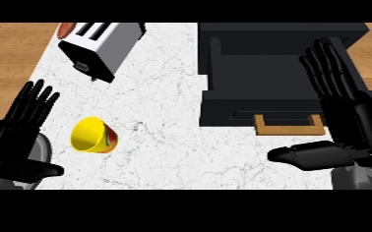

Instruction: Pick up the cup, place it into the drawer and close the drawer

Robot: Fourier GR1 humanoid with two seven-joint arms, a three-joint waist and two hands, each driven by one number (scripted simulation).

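Both hands open, fingers straight, holding nothing: left hand [25,123] near-left, right hand [338,103] near-right, over the drawer's right edge. Cup [94,135] stands upright on the counter [167,103], just right of the left hand, mouth facing up. Risk: an upright cup can tip over when fingers nudge it. Drawer [280,78] sits open, far-right, handle [288,125] toward us; the right hand could bump it early. Toaster [100,46] far-left, clear of the path.
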